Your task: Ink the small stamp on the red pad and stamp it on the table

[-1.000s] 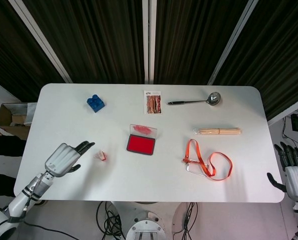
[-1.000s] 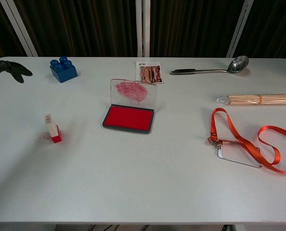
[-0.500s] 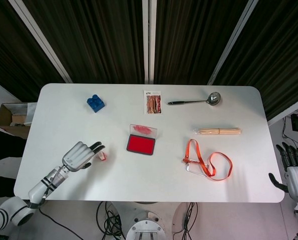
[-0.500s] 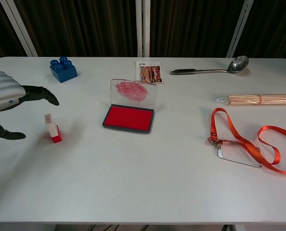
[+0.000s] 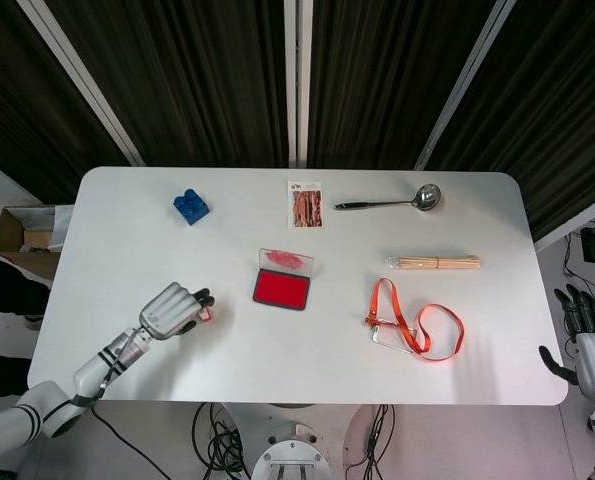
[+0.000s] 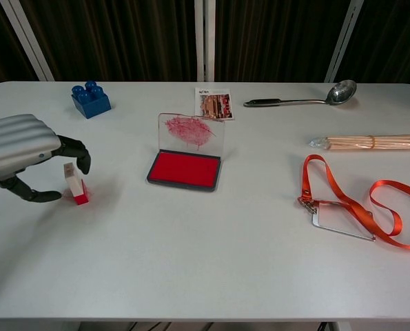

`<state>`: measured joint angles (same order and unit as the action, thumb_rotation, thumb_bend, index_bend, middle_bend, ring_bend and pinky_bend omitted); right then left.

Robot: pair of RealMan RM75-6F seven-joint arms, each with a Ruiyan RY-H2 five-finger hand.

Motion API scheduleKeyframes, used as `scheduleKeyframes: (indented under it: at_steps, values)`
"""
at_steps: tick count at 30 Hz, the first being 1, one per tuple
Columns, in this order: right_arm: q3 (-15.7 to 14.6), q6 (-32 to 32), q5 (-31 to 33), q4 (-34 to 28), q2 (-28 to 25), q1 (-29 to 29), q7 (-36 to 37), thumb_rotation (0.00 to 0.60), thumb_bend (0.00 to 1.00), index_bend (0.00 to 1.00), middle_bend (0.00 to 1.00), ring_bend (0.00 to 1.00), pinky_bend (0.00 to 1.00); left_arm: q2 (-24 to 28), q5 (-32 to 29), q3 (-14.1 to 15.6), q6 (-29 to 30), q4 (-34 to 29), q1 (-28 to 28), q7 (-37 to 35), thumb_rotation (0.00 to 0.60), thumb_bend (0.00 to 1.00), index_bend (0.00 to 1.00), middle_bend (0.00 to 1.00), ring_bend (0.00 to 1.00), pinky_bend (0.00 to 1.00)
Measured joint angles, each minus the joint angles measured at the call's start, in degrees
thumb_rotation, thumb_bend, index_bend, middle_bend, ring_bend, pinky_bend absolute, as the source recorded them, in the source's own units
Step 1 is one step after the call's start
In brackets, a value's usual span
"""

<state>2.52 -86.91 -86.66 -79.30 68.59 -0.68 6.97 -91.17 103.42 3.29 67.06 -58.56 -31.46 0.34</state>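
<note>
The small stamp (image 6: 74,184), white with a red base, stands upright on the table's left side. My left hand (image 6: 24,153) arches over it from the left, fingers (image 6: 80,155) curved above its top and the thumb just short of its base. No grip on it shows. In the head view the hand (image 5: 171,310) covers most of the stamp (image 5: 207,314). The red ink pad (image 6: 184,169) lies open to its right, clear lid (image 6: 191,131) raised. My right hand (image 5: 588,335) hangs open off the table's right edge.
A blue brick (image 6: 91,100) sits behind the left hand. At the back lie a picture card (image 6: 214,104) and a ladle (image 6: 301,101). A bundle of sticks (image 6: 370,143) and an orange lanyard (image 6: 349,203) occupy the right side. A cardboard box (image 5: 25,236) stands off the left edge.
My left hand has come down to the table and curled its fingers over the stamp. The stamp, pad and right hand have stayed put.
</note>
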Motion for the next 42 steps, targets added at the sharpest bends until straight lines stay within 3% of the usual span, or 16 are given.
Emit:
scheduleKeyframes:
  at_steps: [23, 42]
  values:
    - [0.0, 0.7, 0.6, 0.7, 0.3, 0.1, 0.3, 0.600, 0.18, 0.00, 0.00, 0.00, 0.00, -3.6, -1.1, 2.3, 1.7, 6.5, -1.3, -2.6, 0.600, 0.31, 0.47, 0.45, 0.90, 1.00]
    - [0.0, 1.0, 0.8, 0.6, 0.5, 0.0, 0.0, 0.600, 0.18, 0.00, 0.00, 0.00, 0.00, -4.3, -2.1, 3.1, 2.7, 7.5, -1.7, -4.7, 0.600, 0.35, 0.53, 0.51, 0.92, 1.00]
